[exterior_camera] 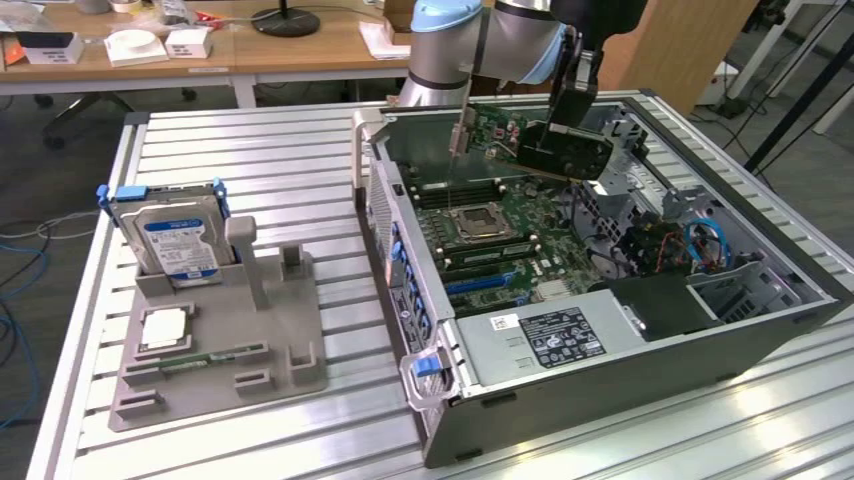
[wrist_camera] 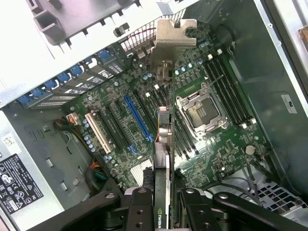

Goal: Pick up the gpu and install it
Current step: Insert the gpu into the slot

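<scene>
Presently the end effector (wrist_camera: 163, 198) is clenched on the gpu (wrist_camera: 165, 139), gripping it by one end so the card runs edge-on away from the grip, with its bracket (wrist_camera: 173, 33) at the far end. The card hangs clear above the motherboard (wrist_camera: 231, 154) inside the open case (exterior_camera: 400, 230), beside the blue slot (wrist_camera: 138, 118) and not in line with it. Judgement: pick-up is complete and installation is in hand, card unseated; seating calls for the card's edge squared over that slot, bracket toward the case's rear wall.
</scene>
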Controlling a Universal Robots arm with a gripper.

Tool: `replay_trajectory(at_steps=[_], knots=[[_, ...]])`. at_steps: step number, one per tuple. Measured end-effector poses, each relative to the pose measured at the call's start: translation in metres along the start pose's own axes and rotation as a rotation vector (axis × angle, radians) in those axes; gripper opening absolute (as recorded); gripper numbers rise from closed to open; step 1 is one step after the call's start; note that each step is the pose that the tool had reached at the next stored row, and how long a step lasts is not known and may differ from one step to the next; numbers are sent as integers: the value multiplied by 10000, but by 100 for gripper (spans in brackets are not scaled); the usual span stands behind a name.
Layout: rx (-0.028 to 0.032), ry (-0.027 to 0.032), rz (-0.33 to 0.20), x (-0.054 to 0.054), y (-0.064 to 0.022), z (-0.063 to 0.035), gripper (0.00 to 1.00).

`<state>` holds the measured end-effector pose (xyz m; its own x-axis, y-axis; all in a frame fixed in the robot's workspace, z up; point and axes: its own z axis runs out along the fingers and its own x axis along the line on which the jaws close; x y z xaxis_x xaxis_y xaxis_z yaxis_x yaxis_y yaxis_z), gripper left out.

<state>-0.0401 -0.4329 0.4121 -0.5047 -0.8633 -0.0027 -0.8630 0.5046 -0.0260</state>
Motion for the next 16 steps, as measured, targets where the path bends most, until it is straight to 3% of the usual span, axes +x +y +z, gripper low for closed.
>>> replay_trajectory(at_steps=[16], knots=[[0, -2, -96, 0, 0, 0, 26]])
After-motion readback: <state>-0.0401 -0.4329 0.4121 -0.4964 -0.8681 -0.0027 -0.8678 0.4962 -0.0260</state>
